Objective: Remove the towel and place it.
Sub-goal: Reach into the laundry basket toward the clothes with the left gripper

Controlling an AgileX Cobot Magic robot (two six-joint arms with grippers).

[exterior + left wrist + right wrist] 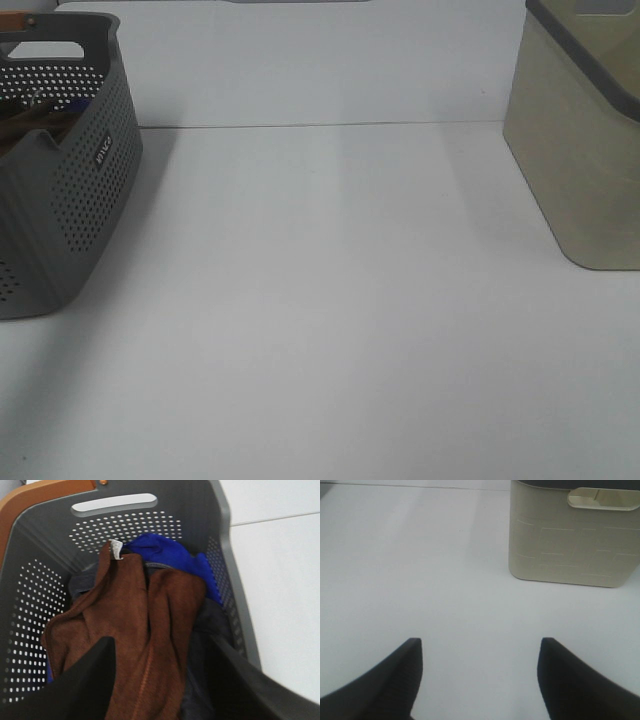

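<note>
The towel point(140, 630) is dark brown plush, crumpled inside the grey perforated basket point(30, 610), with its white tag point(116, 548) toward the basket's far wall. My left gripper point(162, 660) is open high above the towel. In the exterior high view the basket point(90, 190) at the far left shows, with a sliver of brown point(25, 120) inside; neither gripper appears there. My right gripper point(480, 655) is open and empty over the bare white table.
A blue cloth point(170, 555) and a dark grey garment point(210, 625) lie under the towel in the basket. A beige bin with a dark rim point(585, 150) stands at the right; it also shows in the right wrist view point(570, 540). The white table point(330, 300) lies between.
</note>
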